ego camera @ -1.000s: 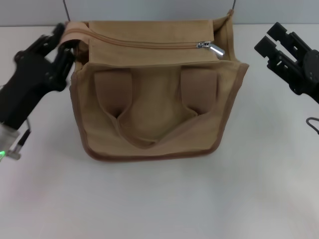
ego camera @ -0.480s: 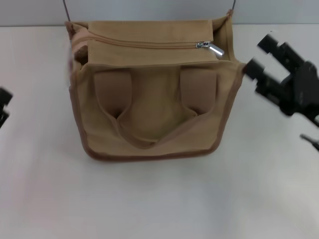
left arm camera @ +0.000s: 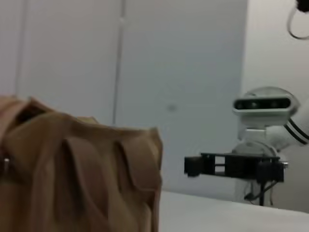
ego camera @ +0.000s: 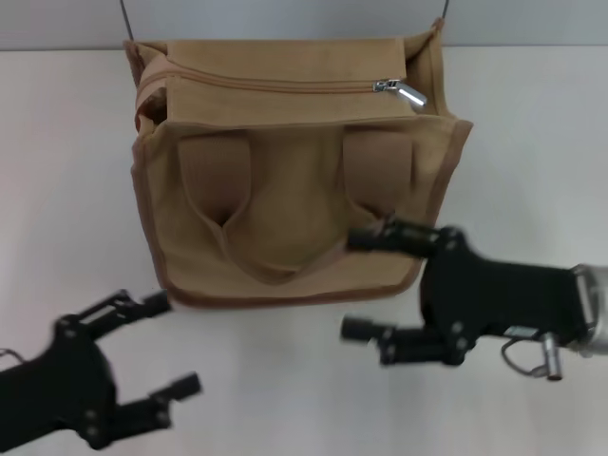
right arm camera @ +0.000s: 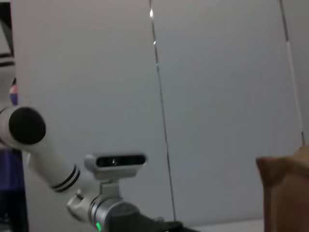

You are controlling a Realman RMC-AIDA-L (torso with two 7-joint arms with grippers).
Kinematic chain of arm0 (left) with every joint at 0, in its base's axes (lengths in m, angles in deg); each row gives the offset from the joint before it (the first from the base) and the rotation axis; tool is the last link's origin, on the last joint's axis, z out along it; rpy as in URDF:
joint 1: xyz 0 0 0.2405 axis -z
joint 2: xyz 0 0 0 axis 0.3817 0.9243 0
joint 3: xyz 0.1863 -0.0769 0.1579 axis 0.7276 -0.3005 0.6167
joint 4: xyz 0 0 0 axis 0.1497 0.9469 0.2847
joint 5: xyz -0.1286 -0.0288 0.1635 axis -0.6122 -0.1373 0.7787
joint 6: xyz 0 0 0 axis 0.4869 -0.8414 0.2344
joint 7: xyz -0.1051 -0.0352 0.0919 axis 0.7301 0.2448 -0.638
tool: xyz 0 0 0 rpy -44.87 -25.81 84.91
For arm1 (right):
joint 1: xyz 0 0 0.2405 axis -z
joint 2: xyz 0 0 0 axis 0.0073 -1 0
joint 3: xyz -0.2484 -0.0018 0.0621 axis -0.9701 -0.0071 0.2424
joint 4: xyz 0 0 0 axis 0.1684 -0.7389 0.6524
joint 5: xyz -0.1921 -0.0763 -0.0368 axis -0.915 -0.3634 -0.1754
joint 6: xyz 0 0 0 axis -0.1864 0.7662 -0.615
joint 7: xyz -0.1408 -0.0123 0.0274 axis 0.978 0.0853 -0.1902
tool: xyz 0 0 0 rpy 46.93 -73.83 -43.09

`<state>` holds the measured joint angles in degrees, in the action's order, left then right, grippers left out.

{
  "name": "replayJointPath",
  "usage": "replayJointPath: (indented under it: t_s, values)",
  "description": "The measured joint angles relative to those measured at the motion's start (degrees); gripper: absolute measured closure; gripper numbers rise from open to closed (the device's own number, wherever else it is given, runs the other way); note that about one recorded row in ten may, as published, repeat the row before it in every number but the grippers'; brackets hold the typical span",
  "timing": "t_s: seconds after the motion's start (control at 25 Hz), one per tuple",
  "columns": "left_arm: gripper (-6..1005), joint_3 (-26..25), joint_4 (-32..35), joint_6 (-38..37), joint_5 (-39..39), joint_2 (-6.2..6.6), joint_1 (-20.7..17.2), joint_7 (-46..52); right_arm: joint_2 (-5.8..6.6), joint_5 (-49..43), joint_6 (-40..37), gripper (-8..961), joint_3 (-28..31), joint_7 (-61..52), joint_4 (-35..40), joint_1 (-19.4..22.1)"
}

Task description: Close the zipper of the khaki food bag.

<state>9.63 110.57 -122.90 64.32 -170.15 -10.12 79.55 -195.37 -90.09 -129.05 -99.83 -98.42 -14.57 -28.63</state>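
Nearest, the left gripper (ego camera: 152,353) and right gripper (ego camera: 366,283) hover with fingers spread wide, holding nothing, just in front of the khaki food bag (ego camera: 285,190). The bag stands mid-table, handles drooping forward. Along its far top the zipper (ego camera: 399,90) looks drawn across to the right end, so the closing seems done.

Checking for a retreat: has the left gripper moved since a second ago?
Yes. The left gripper, open, has left the khaki food bag's upper left corner and now sits near the view's bottom left, below the bag's front edge.
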Motion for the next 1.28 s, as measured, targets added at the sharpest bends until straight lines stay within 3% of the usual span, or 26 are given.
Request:
replayJointPath:
  t_s: [0.24, 0.6, 1.28]
  values:
    - [165, 0.0, -0.4, 2.8, 0.9, -0.23, 2.5, -0.4, -0.22, -2.0, 5.8, 133, 0.0, 0.3, -2.6, -0.8]
    - [165, 0.1, -1.3, 4.1, 0.7, -0.40, 4.7, -0.4, -0.39, -2.0, 6.2, 134, 0.0, 1.9, -4.8, -0.7]
    - [165, 0.3, -2.0, 4.8, 0.7, -0.42, 4.8, 0.1, -0.47, -0.5, 6.0, 135, 1.0, 1.9, -6.7, -0.9]
